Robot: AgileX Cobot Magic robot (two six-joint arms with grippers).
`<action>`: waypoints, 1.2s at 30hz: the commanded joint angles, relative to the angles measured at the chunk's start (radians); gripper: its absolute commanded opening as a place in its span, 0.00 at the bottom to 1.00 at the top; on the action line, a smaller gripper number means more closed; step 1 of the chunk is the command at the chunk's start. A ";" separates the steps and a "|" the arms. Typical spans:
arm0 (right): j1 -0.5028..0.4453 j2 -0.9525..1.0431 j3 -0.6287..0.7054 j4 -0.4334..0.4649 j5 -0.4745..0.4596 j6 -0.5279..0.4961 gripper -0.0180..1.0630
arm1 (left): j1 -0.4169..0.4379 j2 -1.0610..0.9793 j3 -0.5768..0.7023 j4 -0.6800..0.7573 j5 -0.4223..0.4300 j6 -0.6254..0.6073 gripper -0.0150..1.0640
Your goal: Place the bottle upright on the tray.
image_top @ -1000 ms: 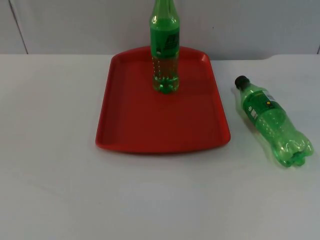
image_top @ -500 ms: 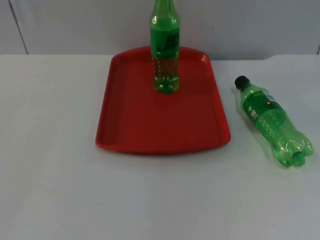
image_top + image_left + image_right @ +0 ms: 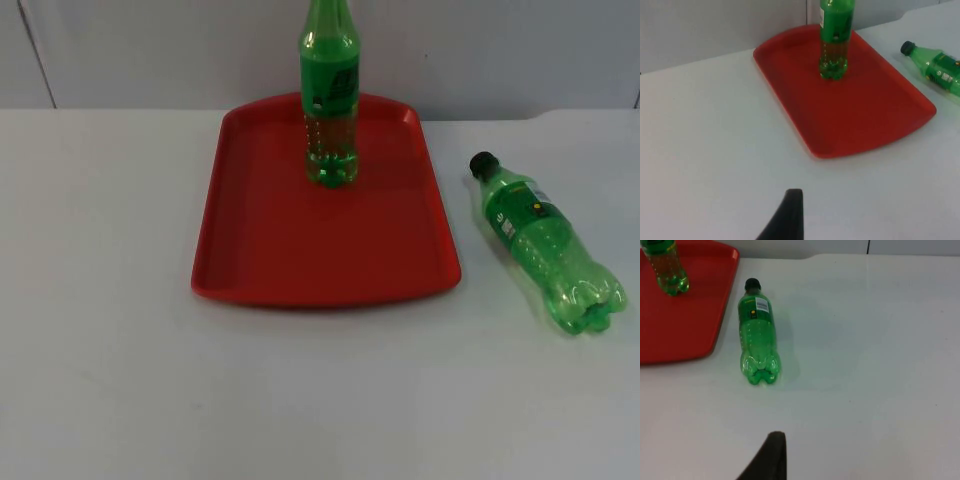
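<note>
Pre-grasp: one bottle up, one still down.
A green plastic bottle (image 3: 329,95) stands upright at the far end of the red plastic tray (image 3: 290,262); a second green bottle with a black cap (image 3: 545,243) lies on its side on the white table (image 3: 110,380), just right of the tray. Both arms wait clear; gripper opening can't be told, nothing held. Next move likely calls for the right arm to reach the lying bottle, grasp it and tip it upright.

On the table (image 3: 100,350) a tray (image 3: 270,250) sits toward the far side, near the partition wall (image 3: 150,50). One bottle (image 3: 330,100) stands upright on the tray's far part — close to its back rim. To the tray's right, apart from it, a second bottle (image 3: 545,240) lies on its side on the table, its cap (image 3: 483,163) toward the wall.
</note>
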 commanded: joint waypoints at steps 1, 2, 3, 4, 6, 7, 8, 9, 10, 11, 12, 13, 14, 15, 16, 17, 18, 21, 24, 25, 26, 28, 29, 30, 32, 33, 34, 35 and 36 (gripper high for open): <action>-0.007 -0.003 0.002 -0.005 -0.003 -0.008 0.98 | 0.002 -0.060 0.031 -0.014 0.035 0.001 0.86; -0.007 -0.003 0.002 -0.005 -0.003 -0.008 0.98 | 0.002 -0.060 0.031 -0.014 0.035 0.001 0.86; -0.007 -0.003 0.002 -0.005 -0.003 -0.008 0.98 | 0.002 -0.090 0.052 -0.014 0.049 0.001 0.86; -0.007 -0.003 0.002 -0.005 -0.003 -0.008 0.98 | 0.002 -0.110 0.058 -0.014 0.037 -0.001 0.86; -0.007 -0.003 0.002 -0.005 -0.003 -0.008 0.98 | 0.002 -0.147 0.058 -0.019 0.037 -0.001 0.86; -0.007 -0.003 0.002 -0.005 -0.003 -0.008 0.98 | 0.002 -0.147 0.058 -0.019 0.037 -0.001 0.86; -0.007 -0.003 0.002 -0.005 -0.003 -0.008 0.98 | 0.002 -0.159 0.058 -0.019 0.037 -0.001 0.86; -0.007 -0.003 0.002 -0.007 -0.003 -0.008 0.98 | 0.002 -0.172 0.058 -0.026 0.041 -0.006 0.86; -0.007 -0.003 0.002 -0.010 -0.003 -0.008 0.98 | 0.002 -0.186 0.058 -0.037 0.043 -0.019 0.86; -0.007 -0.003 0.002 -0.012 -0.003 -0.008 0.98 | 0.002 -0.199 0.058 -0.052 0.045 -0.024 0.86; -0.007 -0.003 0.002 -0.012 -0.003 -0.008 0.98 | 0.002 -0.199 0.058 -0.052 0.045 -0.024 0.86; -0.007 -0.003 0.002 -0.012 -0.003 -0.008 0.98 | 0.002 -0.217 0.058 -0.063 0.045 -0.024 0.86; -0.007 -0.003 0.002 -0.012 -0.003 -0.008 0.98 | 0.002 -0.233 0.058 -0.067 0.045 -0.024 0.86; -0.007 -0.003 0.002 -0.012 -0.003 -0.008 0.98 | 0.002 -0.247 0.058 -0.069 0.047 -0.024 0.86; -0.007 -0.003 0.002 -0.012 -0.003 -0.008 0.98 | 0.002 -0.258 0.058 -0.069 0.047 -0.024 0.86; -0.007 -0.003 0.002 -0.012 -0.003 -0.008 0.98 | 0.002 -0.258 0.058 -0.069 0.047 -0.024 0.86; -0.007 -0.003 0.002 -0.012 -0.003 -0.008 0.98 | 0.002 -0.264 0.058 -0.072 0.047 -0.024 0.86; -0.007 -0.003 0.002 -0.012 -0.003 -0.008 0.98 | 0.002 -0.264 0.058 -0.072 0.045 -0.024 0.86; -0.007 -0.003 0.002 -0.012 -0.003 -0.008 0.98 | 0.002 -0.264 0.058 -0.070 0.043 -0.024 0.86; -0.007 -0.003 0.002 -0.012 -0.003 -0.008 0.98 | 0.002 -0.264 0.058 -0.070 0.043 -0.024 0.86; -0.007 -0.003 0.002 -0.012 -0.003 -0.008 0.98 | 0.002 -0.264 0.058 -0.070 0.043 -0.024 0.86; -0.007 -0.003 0.002 -0.015 -0.003 -0.008 0.98 | 0.002 -0.264 0.058 -0.070 0.043 -0.024 0.86; -0.007 -0.003 0.002 -0.015 -0.003 -0.008 0.98 | 0.002 -0.264 0.058 -0.070 0.043 -0.024 0.86; -0.007 -0.003 0.002 -0.015 -0.003 -0.004 0.98 | 0.002 -0.264 0.058 -0.070 0.043 -0.024 0.86; -0.007 -0.003 0.002 -0.015 -0.005 -0.001 0.98 | 0.002 -0.264 0.058 -0.070 0.043 -0.024 0.86; -0.007 -0.003 0.000 -0.015 -0.007 -0.001 0.98 | 0.002 -0.264 0.058 -0.070 0.043 -0.024 0.86; -0.007 -0.003 0.000 -0.015 -0.007 -0.001 0.98 | 0.002 -0.264 0.058 -0.070 0.043 -0.024 0.86; -0.007 -0.003 0.000 -0.015 -0.007 -0.001 0.98 | 0.002 -0.264 0.058 -0.070 0.043 -0.024 0.86; -0.007 -0.003 0.000 -0.015 -0.007 -0.001 0.98 | 0.002 -0.264 0.058 -0.070 0.043 -0.024 0.86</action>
